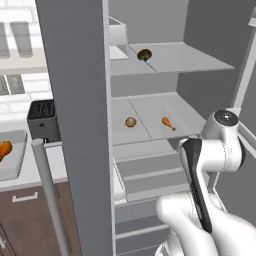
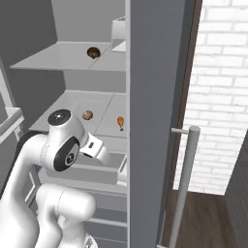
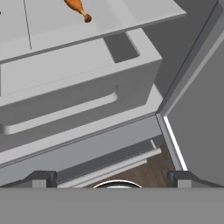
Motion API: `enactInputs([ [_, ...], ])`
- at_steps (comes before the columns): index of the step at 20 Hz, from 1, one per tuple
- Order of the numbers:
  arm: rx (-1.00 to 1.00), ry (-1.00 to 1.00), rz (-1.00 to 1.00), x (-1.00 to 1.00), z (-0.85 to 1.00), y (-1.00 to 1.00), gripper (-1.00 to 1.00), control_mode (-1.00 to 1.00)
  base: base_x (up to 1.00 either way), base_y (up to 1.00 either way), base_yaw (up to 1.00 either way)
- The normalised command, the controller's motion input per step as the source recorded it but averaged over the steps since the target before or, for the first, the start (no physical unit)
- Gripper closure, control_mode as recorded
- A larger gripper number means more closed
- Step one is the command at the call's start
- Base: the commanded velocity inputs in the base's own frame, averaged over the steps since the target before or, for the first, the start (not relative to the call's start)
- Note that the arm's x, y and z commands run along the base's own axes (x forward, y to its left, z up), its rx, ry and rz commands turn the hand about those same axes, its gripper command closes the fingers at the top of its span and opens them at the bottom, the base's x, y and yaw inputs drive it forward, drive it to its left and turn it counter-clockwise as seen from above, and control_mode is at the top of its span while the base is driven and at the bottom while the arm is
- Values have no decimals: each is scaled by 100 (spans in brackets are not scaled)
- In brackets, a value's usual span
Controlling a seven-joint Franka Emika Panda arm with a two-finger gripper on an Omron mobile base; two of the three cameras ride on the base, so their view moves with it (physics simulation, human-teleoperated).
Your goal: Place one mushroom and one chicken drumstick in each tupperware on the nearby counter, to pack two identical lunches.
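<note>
Inside the open fridge, a brown mushroom (image 1: 144, 54) (image 2: 93, 52) lies on the upper shelf. A second mushroom (image 1: 130, 122) (image 2: 87, 115) and a chicken drumstick (image 1: 168, 123) (image 2: 120, 123) (image 3: 78, 8) lie apart on the middle shelf. At the far left a light-grey tupperware (image 1: 17, 165) sits on the counter (image 1: 55, 165) with another drumstick (image 1: 4, 150) in it. My gripper (image 3: 113, 179) is open and holds nothing. It hangs in front of the fridge drawer (image 3: 78, 87), below the middle shelf and its drumstick.
The grey fridge door (image 1: 75, 125) with its long bar handle (image 1: 50, 195) stands between the fridge shelves and the counter. A black toaster (image 1: 41, 120) stands on the counter behind the tupperware. A brick wall (image 2: 218, 97) is to the right of the fridge.
</note>
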Motion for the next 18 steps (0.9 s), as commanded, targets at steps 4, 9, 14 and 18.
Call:
enactInputs([
  [4,0,0,0,0,0,0,-100,100,99,16,-1],
  [9,0,0,0,0,0,0,-100,100,100,33,0],
  [14,0,0,0,0,0,0,-100,100,-14,28,44],
  [18,0,0,0,0,0,0,-100,100,9,-4,19],
])
